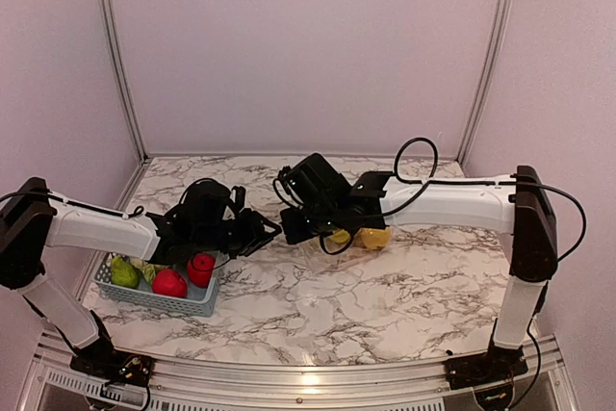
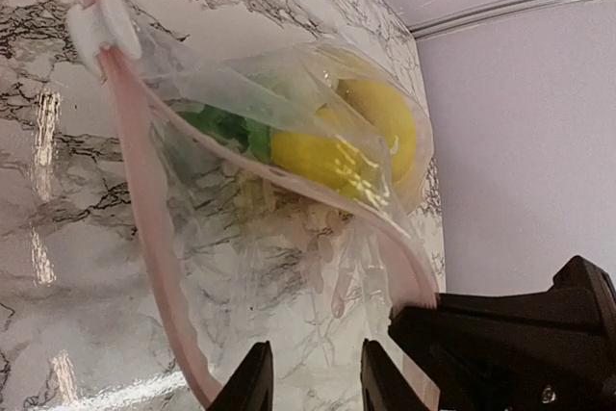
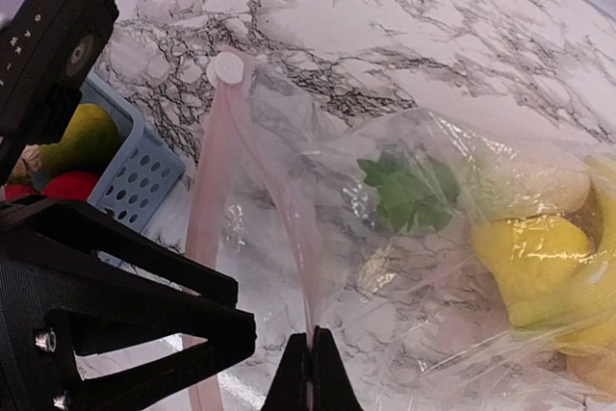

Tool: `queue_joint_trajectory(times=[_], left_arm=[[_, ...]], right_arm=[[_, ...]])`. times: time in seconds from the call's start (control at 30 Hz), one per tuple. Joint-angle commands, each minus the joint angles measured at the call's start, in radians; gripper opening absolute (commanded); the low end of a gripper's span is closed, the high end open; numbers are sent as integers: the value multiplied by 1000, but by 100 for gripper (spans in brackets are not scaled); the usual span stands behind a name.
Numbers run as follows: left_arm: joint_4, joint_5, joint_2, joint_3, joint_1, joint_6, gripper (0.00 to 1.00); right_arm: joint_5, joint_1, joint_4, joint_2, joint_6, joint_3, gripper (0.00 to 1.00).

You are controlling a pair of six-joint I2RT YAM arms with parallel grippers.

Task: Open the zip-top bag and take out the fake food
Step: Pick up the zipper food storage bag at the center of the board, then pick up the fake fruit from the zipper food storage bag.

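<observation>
midway between the tabletop's point(image 1: 404, 305) left and right edges, the bag point(image 2: 241, 238) lies with its pink lips point(image 2: 144, 190) part-spread and the white slider point(image 2: 101, 26) at one end; yellow and green food point(image 2: 371, 132) sits deep inside. right hand point(image 3: 310, 365) is pinched tight on one lip. left hand point(image 2: 318, 377) stands narrow astride the film beside the other lip; whether it grips, i cannot tell. best to seat that lip squarely, then draw both hands apart level and slowly, so neither slips. basket point(image 3: 144, 180) sits near the tabletop's near-left corner.
</observation>
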Motion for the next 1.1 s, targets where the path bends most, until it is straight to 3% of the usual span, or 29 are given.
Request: queue_joint_trajectory(times=[0.0,0.37,0.7,0.77,0.97,1.07], left_arm=[[51,11,26,9,-11,-18,32],[105,38,190,94,-27,-31,28],[-37,-29,287,173,-77,-42,26],[-45,-37,299,182,-85,-45,26],[-64,-55,304,194,-102,-45,28],[-73,-65,298,194,-102,-40,30]], right_arm=[[-21,8,19,-24,14,-4,0],[-30,29,37,-79,47,-56,0],[-36,63,64,-175,73,-154,0],[-32,63,51,-176,65,-157,5],[-32,53,39,-214,35,-153,45],[-51,30,33,-244,26,-151,56]])
